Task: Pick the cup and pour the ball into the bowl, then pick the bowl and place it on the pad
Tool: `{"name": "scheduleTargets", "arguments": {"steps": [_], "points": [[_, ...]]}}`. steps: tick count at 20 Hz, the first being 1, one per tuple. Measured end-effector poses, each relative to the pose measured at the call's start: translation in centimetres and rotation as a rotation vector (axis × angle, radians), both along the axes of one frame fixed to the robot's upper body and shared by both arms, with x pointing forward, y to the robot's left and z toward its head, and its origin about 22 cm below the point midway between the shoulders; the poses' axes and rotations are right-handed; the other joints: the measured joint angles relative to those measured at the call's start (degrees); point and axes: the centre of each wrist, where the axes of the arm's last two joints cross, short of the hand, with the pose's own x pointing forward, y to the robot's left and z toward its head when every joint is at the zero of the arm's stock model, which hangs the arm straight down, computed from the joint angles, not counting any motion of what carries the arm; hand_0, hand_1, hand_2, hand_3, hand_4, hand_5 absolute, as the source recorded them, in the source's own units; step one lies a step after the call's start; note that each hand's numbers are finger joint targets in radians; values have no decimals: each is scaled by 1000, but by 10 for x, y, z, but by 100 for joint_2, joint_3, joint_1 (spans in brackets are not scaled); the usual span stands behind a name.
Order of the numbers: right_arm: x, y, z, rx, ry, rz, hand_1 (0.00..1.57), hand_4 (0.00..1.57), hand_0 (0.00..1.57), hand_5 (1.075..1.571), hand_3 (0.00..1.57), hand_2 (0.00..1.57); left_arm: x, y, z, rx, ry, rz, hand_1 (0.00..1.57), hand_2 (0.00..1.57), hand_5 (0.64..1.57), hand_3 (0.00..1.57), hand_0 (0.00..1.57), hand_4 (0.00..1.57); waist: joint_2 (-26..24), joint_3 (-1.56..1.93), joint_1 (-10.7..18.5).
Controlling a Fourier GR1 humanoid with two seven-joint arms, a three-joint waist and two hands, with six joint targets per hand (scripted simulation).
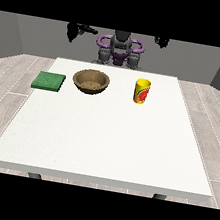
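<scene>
Hand at the view's right (161, 40): hung up high behind the table's far edge, well apart from everything, holding nothing. Too small and dark to say whether fingers were open or curled, so honestly couldn't tell.

Hand at the view's left (73, 31): also raised, off past the far edge, holding nothing. Something dark stuck out sideways from it toward the robot's body, maybe fingers, but couldn't call it either way.

Cup (142, 91): yellow with a red patch, stood upright on the table (101, 141), far half, right of middle. Untouched. Sat nearest the hand at the view's right.

Ball: not visible at all. Probably down inside the cup, but couldn't confirm from this angle.

Bowl (91, 81): brown, wooden-looking, upright, near the cup's left with a clear gap between them. Looked empty as far as could be seen.

Pad (49, 81): green square, flat, just beside the bowl on its left, not touching.

Step in hand: very start, judging by the layout. Nothing picked, nothing poured, bowl off the pad.

Next move: probably called for bringing the hand at the view's right down and forward to the cup, wrapping around its side while keeping it upright, then carrying it across to tip over the bowl.
</scene>
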Motion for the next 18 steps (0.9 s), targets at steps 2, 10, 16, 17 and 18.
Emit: {"name": "scheduleTargets", "arguments": {"steps": [2,10,16,17,18], "points": [[9,-1,7,1,-44,24,0,0,0,1564,0,0,15,6,6,26,-45,18,0,0,1317,0,0,0,357,0,-102],[37,-9,15,-27,-162,57,0,0,0,1560,0,0,60,30,4,118,-149,86,0,0,1258,0,0,0,1320,-2,-287],[48,-23,13,-35,-175,57,0,0,0,1562,0,0,85,50,-15,135,-139,107,0,0,1244,0,0,0,1400,-1,-391],[50,-29,10,-33,-170,53,0,0,0,1562,0,0,86,45,-20,135,-135,106,0,0,1236,0,0,0,1371,-3,-389],[53,-33,12,-32,-176,55,0,0,0,1563,0,0,88,39,-25,138,-143,111,0,0,1239,0,0,0,1401,-1,-397]]}}
